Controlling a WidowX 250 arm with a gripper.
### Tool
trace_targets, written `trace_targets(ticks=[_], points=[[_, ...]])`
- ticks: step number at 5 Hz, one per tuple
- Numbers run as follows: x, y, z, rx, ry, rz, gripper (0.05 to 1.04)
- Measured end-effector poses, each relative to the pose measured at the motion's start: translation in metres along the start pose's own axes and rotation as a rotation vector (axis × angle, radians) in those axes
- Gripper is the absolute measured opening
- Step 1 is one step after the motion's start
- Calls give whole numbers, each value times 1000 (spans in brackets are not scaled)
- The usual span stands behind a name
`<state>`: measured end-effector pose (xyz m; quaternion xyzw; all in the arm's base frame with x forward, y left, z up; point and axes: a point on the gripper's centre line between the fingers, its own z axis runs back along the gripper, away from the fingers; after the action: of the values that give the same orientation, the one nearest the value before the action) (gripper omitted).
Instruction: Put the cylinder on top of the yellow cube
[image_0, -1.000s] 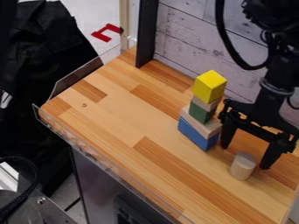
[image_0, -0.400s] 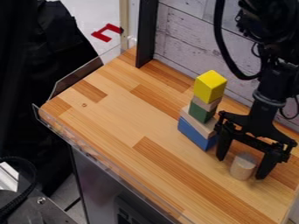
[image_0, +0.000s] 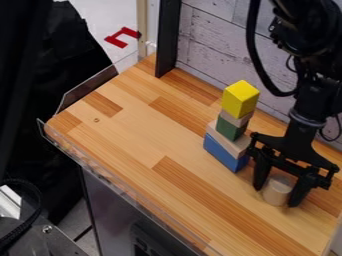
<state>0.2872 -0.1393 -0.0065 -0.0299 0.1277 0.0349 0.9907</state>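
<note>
Yellow tops the block tower (image_0: 230, 128) as its highest cube (image_0: 240, 99), and the pale cylinder (image_0: 277, 191) stands upright on the table (image_0: 143, 135) near the tower's foot, on the side closer to the camera. The gripper (image_0: 275, 197) is open around the cylinder, one finger on each side, but I can't tell if they touch it. It should squeeze both sides evenly and softly, then lift straight up so nothing bumps the tower.

Yellow cube (image_0: 240, 100), topmost on block stack (image_0: 230, 129); cylinder (image_0: 276, 189), upright on table (image_0: 133, 130), near stack; gripper (image_0: 275, 197), open, fingers either side of cylinder.
</note>
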Motion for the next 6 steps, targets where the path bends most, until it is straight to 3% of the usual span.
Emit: trace_targets(ticks=[1,2,4,6], points=[[-1,1,-2,0,3,10,557],[-6,2,10,1,-7,-8,557],[-21,7,94,-64,-134,-67,557],[-24,43,125,-103,-194,-34,556]])
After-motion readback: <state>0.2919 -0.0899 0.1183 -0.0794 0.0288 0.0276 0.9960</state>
